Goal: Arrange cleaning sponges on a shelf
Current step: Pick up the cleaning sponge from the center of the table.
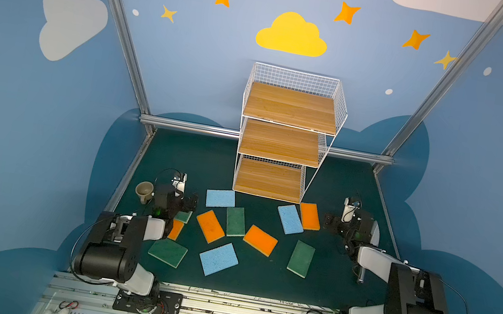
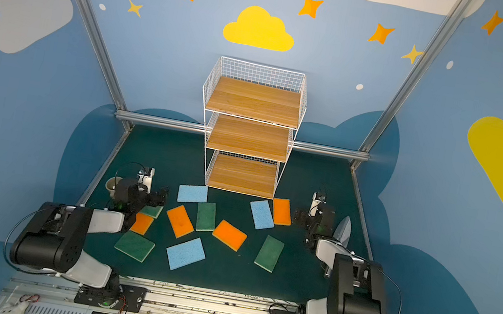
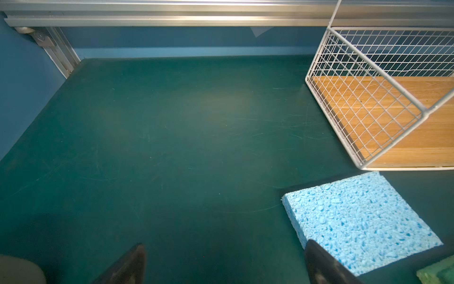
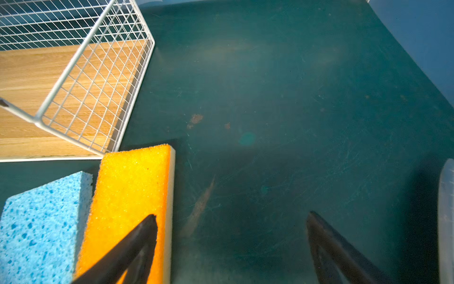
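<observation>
The shelf (image 1: pixel 283 142) (image 2: pixel 248 136), white wire with three bare wooden tiers, stands at the back middle of the green mat. Several sponges lie flat in front of it: blue (image 1: pixel 220 198), green (image 1: pixel 235 221), orange (image 1: pixel 210 226) and others. My left gripper (image 1: pixel 190 202) (image 3: pixel 226 244) hovers open over bare mat, just left of the blue sponge (image 3: pixel 356 221). My right gripper (image 1: pixel 331 221) (image 4: pixel 232 215) is open too. One of its fingers (image 4: pixel 137 236) hangs over the edge of an orange sponge (image 4: pixel 130 191), which lies next to a blue sponge (image 4: pixel 41 221). Neither gripper holds anything.
A beige cup (image 1: pixel 144 190) stands left of the left arm. An orange sponge (image 1: pixel 175 230) and a green sponge (image 1: pixel 183 216) lie partly under that arm. A pale object (image 1: pixel 376 234) sits beside the right wrist. Metal frame rails (image 1: pixel 199 127) bound the mat.
</observation>
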